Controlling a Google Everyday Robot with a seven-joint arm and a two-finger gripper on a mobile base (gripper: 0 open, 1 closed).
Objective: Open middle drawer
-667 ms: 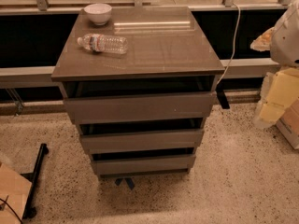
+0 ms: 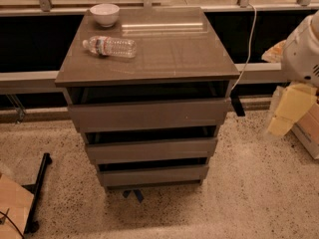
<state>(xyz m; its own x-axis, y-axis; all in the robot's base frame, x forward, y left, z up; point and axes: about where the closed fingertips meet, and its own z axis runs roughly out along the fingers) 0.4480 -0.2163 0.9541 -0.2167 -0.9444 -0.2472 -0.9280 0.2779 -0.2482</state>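
Observation:
The grey-brown cabinet [image 2: 149, 59] stands in the middle of the view with three handleless drawer fronts stacked one above another. The middle drawer [image 2: 152, 150] is the central front, with a dark gap above it; it sits nearly flush with the fronts above and below. My white arm [image 2: 304, 54] comes in at the right edge, well right of the cabinet. The pale blurred part below it is my gripper [image 2: 288, 111], level with the top drawer [image 2: 149, 114] and apart from every drawer.
A white bowl [image 2: 104, 14] and a lying plastic water bottle [image 2: 109, 47] rest on the cabinet top. A white cable [image 2: 247, 49] hangs down the cabinet's right side. A black stand [image 2: 37, 190] and cardboard [image 2: 12, 203] lie at the lower left. Speckled floor [image 2: 249, 193] surrounds the cabinet.
My arm at the right edge has shifted slightly downward. The cabinet, its drawers and the things on top have not moved.

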